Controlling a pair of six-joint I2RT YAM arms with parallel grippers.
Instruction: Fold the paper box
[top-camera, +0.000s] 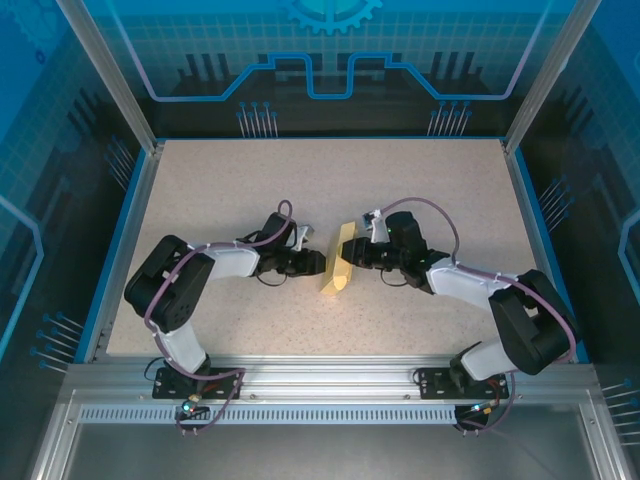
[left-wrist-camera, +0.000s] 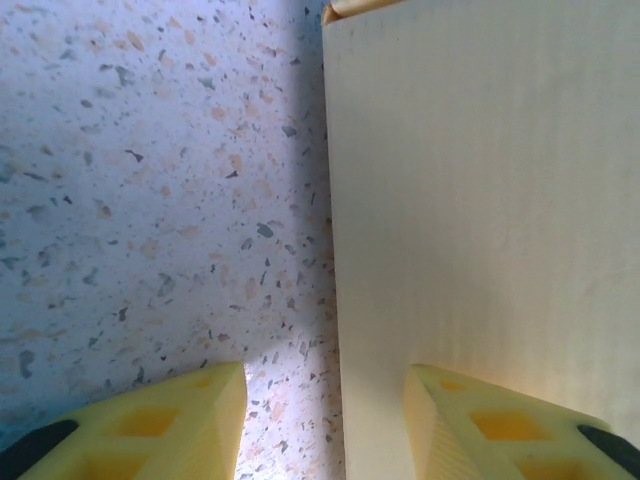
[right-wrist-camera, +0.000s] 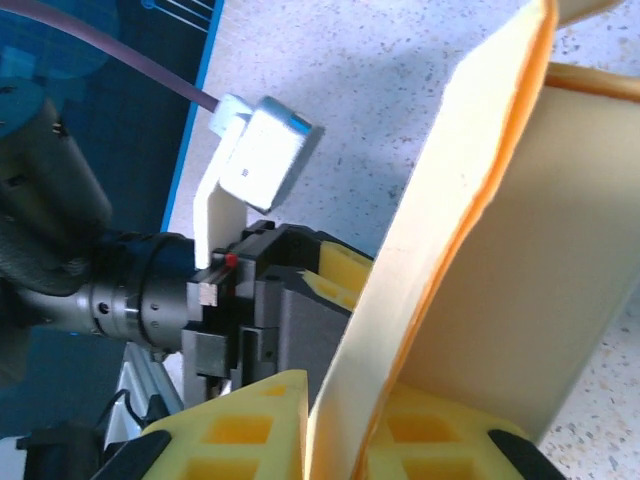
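The pale yellow paper box (top-camera: 338, 258) stands partly folded on its edge in the middle of the table, between the two grippers. My left gripper (top-camera: 318, 263) is at its left side. In the left wrist view the left gripper (left-wrist-camera: 325, 372) is open: the box's panel (left-wrist-camera: 480, 200) lies against the right finger, with speckled table showing between its edge and the left finger. My right gripper (top-camera: 357, 257) reaches in from the right. In the right wrist view the right gripper (right-wrist-camera: 340, 400) is shut on an upright wall of the box (right-wrist-camera: 520, 280). The left gripper's fingers (right-wrist-camera: 345, 272) show just behind that wall.
The speckled table (top-camera: 250, 190) is bounded by a blue rim and an aluminium frame post (top-camera: 110, 75) at the back left. Both arms bend inward from their bases at the near edge, cables looping over them.
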